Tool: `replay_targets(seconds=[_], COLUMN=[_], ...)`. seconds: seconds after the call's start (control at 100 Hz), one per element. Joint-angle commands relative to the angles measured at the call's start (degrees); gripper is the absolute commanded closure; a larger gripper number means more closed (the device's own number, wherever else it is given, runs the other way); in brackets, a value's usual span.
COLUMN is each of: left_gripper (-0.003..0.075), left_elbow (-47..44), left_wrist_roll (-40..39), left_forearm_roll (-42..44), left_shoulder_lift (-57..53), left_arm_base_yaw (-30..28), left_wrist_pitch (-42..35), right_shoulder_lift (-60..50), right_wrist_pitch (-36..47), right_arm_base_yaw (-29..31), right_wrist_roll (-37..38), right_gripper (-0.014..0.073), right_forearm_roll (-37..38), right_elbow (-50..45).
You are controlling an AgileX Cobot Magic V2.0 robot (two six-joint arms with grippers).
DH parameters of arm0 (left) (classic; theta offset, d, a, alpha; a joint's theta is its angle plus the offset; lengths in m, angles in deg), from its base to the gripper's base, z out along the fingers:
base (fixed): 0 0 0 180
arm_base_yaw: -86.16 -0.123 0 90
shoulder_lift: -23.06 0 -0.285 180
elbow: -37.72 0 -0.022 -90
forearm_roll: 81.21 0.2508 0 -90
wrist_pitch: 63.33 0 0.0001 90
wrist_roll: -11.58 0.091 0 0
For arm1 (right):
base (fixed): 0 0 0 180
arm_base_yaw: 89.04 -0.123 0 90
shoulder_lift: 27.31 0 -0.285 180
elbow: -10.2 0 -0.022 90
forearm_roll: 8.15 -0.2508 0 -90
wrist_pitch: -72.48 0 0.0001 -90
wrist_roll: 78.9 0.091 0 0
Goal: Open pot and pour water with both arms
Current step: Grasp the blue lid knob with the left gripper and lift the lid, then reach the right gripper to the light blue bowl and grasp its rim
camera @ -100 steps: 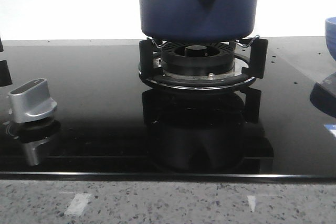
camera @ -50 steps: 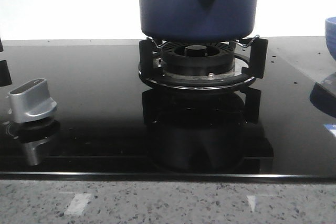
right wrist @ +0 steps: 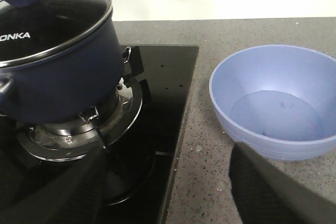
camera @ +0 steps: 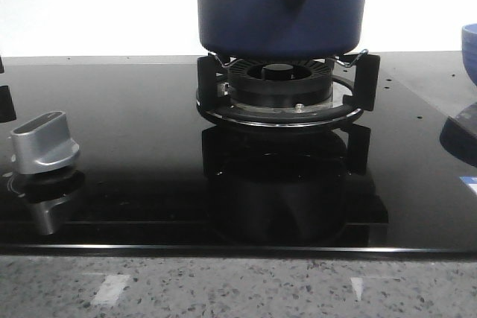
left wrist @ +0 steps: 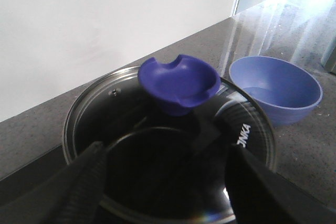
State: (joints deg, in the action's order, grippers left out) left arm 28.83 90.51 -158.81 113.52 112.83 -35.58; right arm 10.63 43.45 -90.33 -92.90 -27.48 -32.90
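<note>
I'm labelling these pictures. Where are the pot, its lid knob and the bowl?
pot (right wrist: 58, 85), right wrist view, on its dark side wall.
lid knob (left wrist: 178, 83), left wrist view, on its hollow top.
bowl (right wrist: 262, 129), right wrist view, on its outer wall.

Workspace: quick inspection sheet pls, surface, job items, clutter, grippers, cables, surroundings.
Surface: glossy black glass hob set in a grey speckled counter.
Job's things: pot sits on the burner stand, glass lid on, blue knob upright; light blue bowl on the counter beside the hob, contents unclear.
Clutter: silver stove knob only.
Grippers: left gripper open, above the lid, fingers apart either side of the knob; right gripper open, facing pot and bowl, holding nothing.
Cables: nothing seen.
Surroundings: plain white wall.
</note>
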Motion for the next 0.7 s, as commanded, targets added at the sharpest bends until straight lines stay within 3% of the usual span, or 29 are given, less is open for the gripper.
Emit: replay_targets(seconds=[0.0,0.24,0.31,0.42,0.69], left_gripper=[0.0287,0.0285,0.0253,0.0199,0.0196], left_elbow=[6.0,13.5,14.6,14.9,15.1], left_wrist_roll=[0.4,0.4,0.4,0.5,0.5], left_forearm_roll=[-2.8,-3.2,-3.2,-3.2,-3.3], left_shoulder_lift=[1.8,7.2,7.6,7.7,9.8], left_arm_base_yaw=[0.6,0.6,0.6,0.7,1.7], left_wrist_pitch=[2.1,5.1,6.3,6.4,6.9], right_shoulder_lift=[0.6,0.6,0.6,0.6,0.6], right_wrist_pitch=[3.5,1.9,1.6,1.4,1.4], right_arm_base_yaw=[0.0,0.0,0.0,0.0,0.0], right_wrist_roll=[-0.8,-0.8,-0.8,-0.8,-0.8], right_gripper=[0.0138,0.0138,0.0138,0.0138,0.0138], right_forearm_roll=[0.2,0.4,0.5,0.5,0.5], right_elbow=[2.1,2.1,2.1,2.1,2.1])
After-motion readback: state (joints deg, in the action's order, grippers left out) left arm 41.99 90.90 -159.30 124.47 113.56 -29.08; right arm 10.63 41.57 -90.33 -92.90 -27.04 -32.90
